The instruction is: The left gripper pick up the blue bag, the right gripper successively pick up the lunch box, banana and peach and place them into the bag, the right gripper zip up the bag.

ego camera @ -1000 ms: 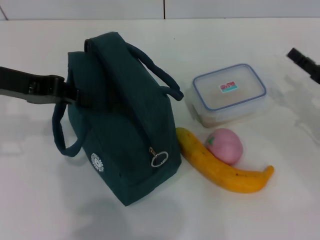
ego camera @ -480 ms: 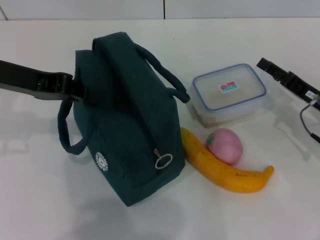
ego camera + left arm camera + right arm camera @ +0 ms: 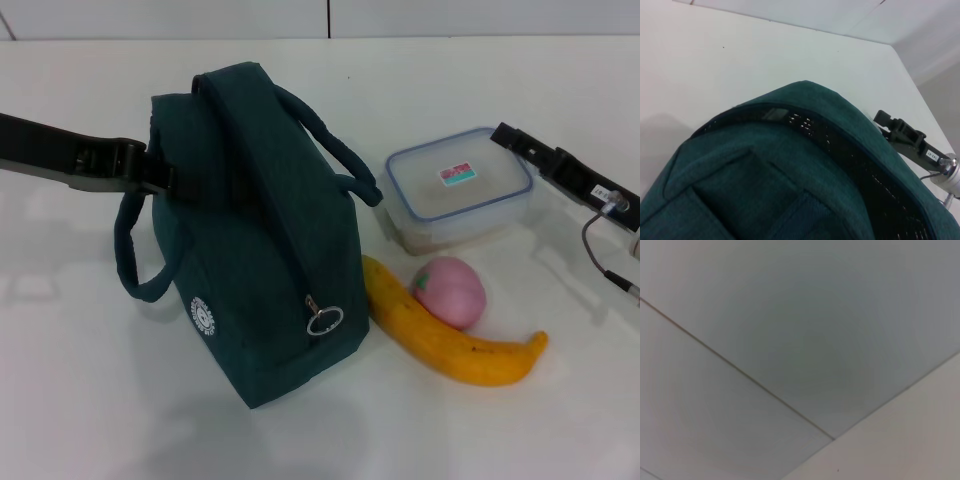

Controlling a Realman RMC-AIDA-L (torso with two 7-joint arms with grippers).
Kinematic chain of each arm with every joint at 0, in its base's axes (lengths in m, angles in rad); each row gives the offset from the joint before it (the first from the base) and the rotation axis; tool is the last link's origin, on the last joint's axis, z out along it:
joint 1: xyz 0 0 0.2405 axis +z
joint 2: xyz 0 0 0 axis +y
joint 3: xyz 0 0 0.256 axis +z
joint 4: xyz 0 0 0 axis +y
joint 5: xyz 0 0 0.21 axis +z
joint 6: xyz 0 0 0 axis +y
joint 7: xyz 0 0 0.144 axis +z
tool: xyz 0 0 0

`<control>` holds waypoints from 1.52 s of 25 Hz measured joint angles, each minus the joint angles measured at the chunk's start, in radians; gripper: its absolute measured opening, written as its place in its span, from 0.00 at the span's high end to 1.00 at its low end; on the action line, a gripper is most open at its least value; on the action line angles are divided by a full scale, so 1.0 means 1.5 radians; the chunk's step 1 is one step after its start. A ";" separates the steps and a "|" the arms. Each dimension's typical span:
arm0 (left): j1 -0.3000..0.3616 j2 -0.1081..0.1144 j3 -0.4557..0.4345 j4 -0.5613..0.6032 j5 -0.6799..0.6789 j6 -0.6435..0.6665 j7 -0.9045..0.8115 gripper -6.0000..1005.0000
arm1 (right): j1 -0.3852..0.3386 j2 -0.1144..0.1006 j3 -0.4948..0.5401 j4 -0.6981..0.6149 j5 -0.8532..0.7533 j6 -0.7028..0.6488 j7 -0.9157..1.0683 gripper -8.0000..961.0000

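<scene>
While the dark teal fabric bag [image 3: 255, 250] stands upright on the white counter [image 3: 90, 400], the left gripper [image 3: 160, 182] reaches in from the left side and meets the bag's upper left edge; it appears clamped on the fabric there, though the fingertips are hidden against the cloth. A looped carry handle [image 3: 130, 260] hangs down just below that contact, and a second handle [image 3: 335, 160] arches over the bag's right face. A metal zipper ring [image 3: 324, 320] and a round white logo [image 3: 203, 315] show on the near end of the bag. The left wrist view looks down onto the bag's top from close by.

The right gripper [image 3: 510, 138] comes in from the right, its tip at the far right corner of the clear rectangular plastic lunch box with a blue-rimmed lid [image 3: 458, 187]; I cannot tell how far its fingers are parted. The lunch box sits to the right of the bag. In front of it lies the round pink peach [image 3: 450, 290], touching the long curved yellow banana [image 3: 445, 335], whose far left end lies just beside the bag's right side.
</scene>
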 joint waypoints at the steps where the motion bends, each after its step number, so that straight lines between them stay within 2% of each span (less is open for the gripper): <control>1: 0.000 0.000 0.000 0.000 0.000 0.000 0.001 0.96 | 0.001 0.000 -0.006 0.000 0.000 0.000 0.007 0.13; 18: 0.000 0.000 -0.004 -0.014 0.001 -0.007 0.011 0.96 | -0.014 0.000 -0.013 -0.005 0.000 -0.083 0.029 0.14; 29: -0.001 0.000 -0.001 -0.014 -0.001 -0.008 0.012 0.96 | 0.001 0.000 -0.013 -0.005 0.002 -0.099 0.042 0.23; 32: -0.002 0.000 -0.001 -0.015 0.000 -0.008 0.012 0.96 | 0.011 0.000 -0.013 0.000 0.001 -0.098 0.049 0.34; 38: -0.015 0.001 0.000 -0.045 0.002 -0.008 0.022 0.96 | 0.015 0.000 -0.013 0.002 0.001 -0.094 0.064 0.49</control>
